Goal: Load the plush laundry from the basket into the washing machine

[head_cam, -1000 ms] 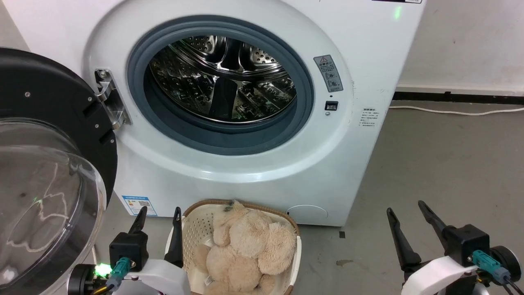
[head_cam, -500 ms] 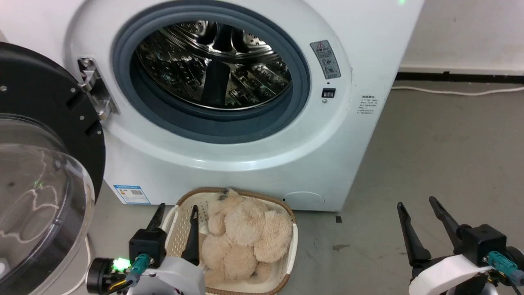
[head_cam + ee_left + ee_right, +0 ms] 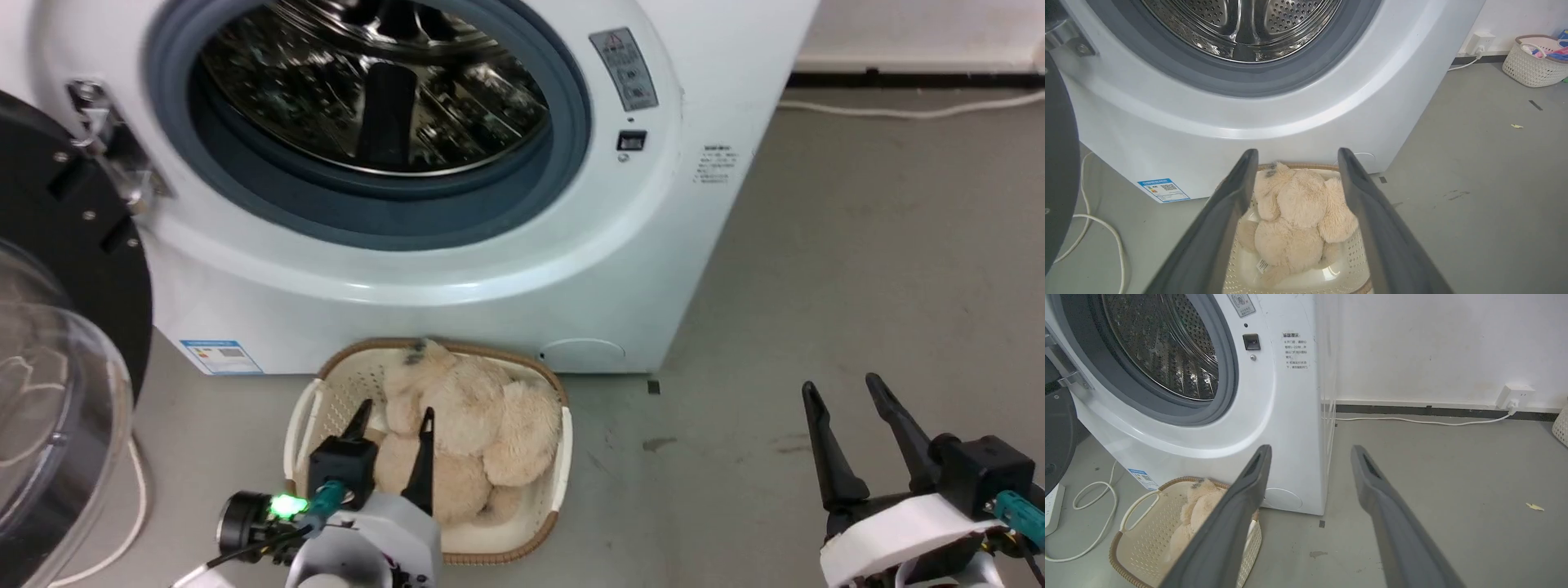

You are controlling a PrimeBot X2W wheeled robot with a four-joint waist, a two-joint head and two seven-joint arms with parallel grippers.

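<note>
The cream-beige plush laundry [image 3: 461, 433] [image 3: 1298, 216] lies curled in the cream basket [image 3: 539, 539] [image 3: 1139, 555], which sits on the floor against the washing machine [image 3: 506, 286] [image 3: 1286, 416]. The washer's porthole is open, its steel drum [image 3: 367, 90] bare, and its black-framed domed door [image 3: 49, 343] swings out at the left. My left gripper [image 3: 393, 410] [image 3: 1294, 153] is open, hovering over the basket's left half with the plush seen between its fingers, not touching it. Over bare floor at the lower right my right gripper [image 3: 841, 385] [image 3: 1310, 448] stands open and holds nothing.
A white cable [image 3: 1094, 228] loops on the grey floor left of the basket, by a power strip [image 3: 1051, 508]. Another cord [image 3: 1412, 421] runs along the wall to a socket. A second white basket [image 3: 1533, 61] with coloured items stands far right.
The head camera has tilted down, so washer and basket sit higher in the picture. My left gripper has moved right from beside the basket to over its left half and the plush.
</note>
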